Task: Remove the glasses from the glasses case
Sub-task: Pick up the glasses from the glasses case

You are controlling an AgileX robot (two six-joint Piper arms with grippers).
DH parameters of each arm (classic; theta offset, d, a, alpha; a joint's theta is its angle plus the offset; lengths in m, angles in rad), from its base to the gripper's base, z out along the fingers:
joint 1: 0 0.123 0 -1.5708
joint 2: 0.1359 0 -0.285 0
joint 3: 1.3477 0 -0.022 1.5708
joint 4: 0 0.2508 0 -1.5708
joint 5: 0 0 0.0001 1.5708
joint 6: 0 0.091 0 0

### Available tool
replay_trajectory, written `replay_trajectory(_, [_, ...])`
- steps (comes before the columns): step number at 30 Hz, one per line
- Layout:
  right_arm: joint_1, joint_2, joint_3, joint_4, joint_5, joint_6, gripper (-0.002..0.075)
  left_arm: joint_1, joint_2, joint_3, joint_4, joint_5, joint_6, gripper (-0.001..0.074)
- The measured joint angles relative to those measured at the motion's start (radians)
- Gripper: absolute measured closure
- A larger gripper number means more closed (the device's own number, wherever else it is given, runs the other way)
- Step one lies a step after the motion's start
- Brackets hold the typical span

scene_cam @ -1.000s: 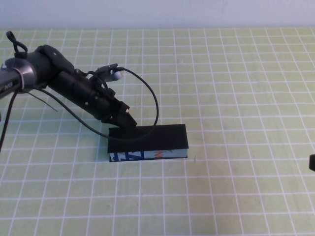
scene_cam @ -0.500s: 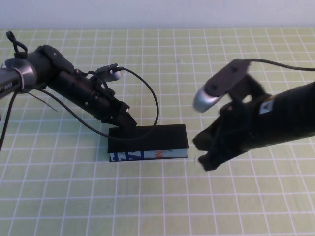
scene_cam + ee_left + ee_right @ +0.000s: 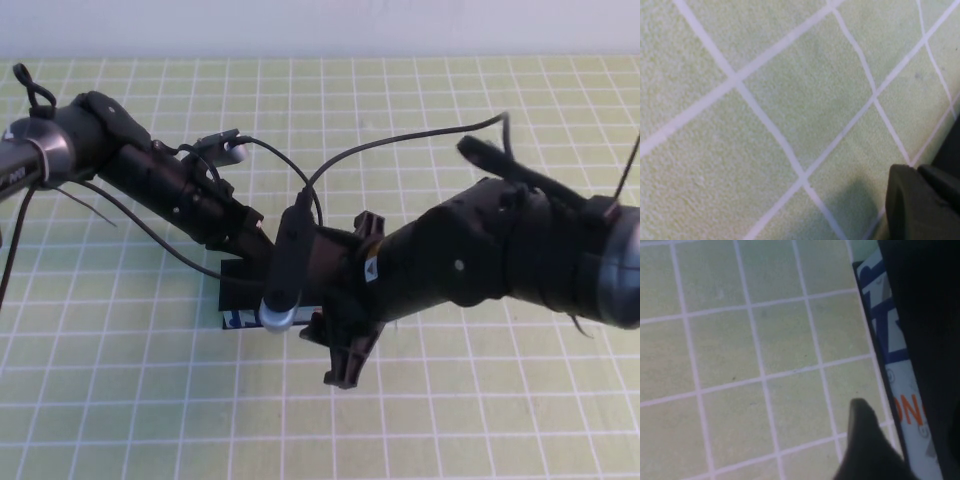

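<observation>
We find print on the white side of the glasses case (image 3: pixel 892 352). In the right wrist view it carries large blue letter shapes that we cannot make into a word, and below them orange capitals of which we read only "ON". Small grey round symbols beside these are illegible. In the high view only a blue-printed sliver of that side (image 3: pixel 237 320) shows beside the right gripper (image 3: pixel 357 299), which straddles the case. A small white sticker (image 3: pixel 369 267) with a dark triangle sign sits on the right arm's wrist. Faint markings on the left arm (image 3: pixel 14 178) cannot be read. No numbers noted.
</observation>
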Motion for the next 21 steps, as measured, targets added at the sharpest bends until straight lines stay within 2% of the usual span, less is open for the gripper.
replay_trajectory(3, [0.002, 0.036, -0.003, -0.032, -0.041, -0.012, 0.0388, 0.0, 0.0, 0.0, 0.0, 0.0, 0.0, 0.0739])
replay_trajectory(10, [0.004, 0.096, -0.007, -0.133, -0.142, -0.033, 0.0378, 0.0, 0.0, 0.0, 0.0, 0.0, -0.004, 0.0739])
replay_trajectory(21, [0.006, 0.149, -0.008, -0.224, -0.224, -0.036, 0.0441, 0.0, 0.0, 0.0, -0.004, -0.004, -0.004, 0.0739])
